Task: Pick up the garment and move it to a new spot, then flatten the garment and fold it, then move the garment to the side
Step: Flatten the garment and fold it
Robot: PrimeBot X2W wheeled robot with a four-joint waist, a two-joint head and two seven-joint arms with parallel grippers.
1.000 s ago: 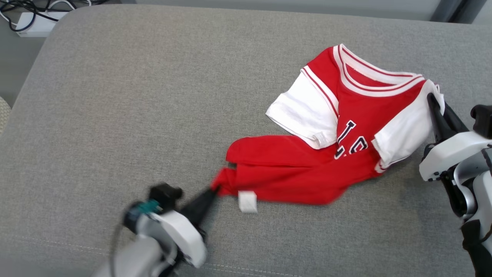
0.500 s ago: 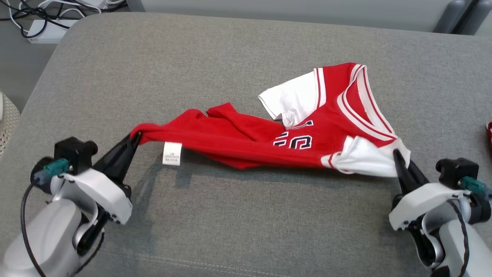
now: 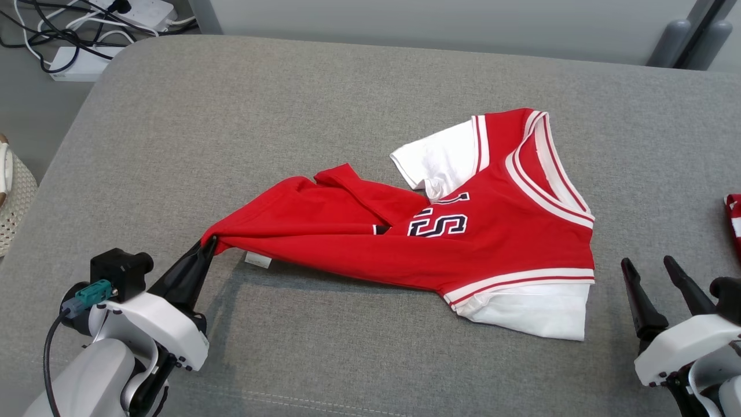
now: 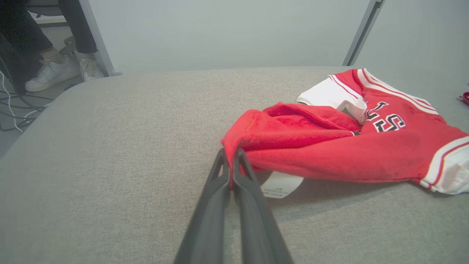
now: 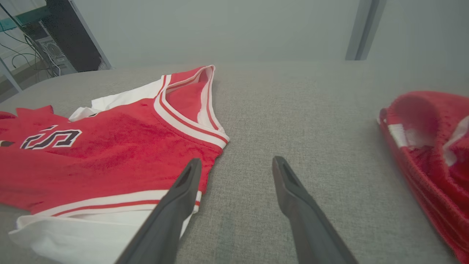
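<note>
**Twist risk with one corner held**

Garment (image 3: pixel 480 243), a red jersey with white sleeves, lies on the grey cushion (image 3: pixel 289 116), chest and collar roughly flat towards the robot's right, its lower half rolled and folded over itself towards the left. The left gripper (image 3: pixel 209 244) is clamped shut on the red hem corner, which is lifted slightly off the cushion, with the care label (image 3: pixel 257 260) hanging beneath. The right gripper (image 3: pixel 646 260) stands with its jaws wide apart and holds nothing, just beside the near white sleeve (image 3: pixel 532 315) without touching it.

Judged from this, the main danger is a one-sided pull: with no hold on the right, any tug from the left likely drags the whole jersey across the cushion instead of stretching it, and tightens the roll in the hem. The pinch is narrow, so the corner could also slip free. When the right claw closes, it may take only the sleeve's top layer, leaving the body slack. A second red cloth (image 3: pixel 734 220) lies near that claw; a wide reach could snag it.
</note>
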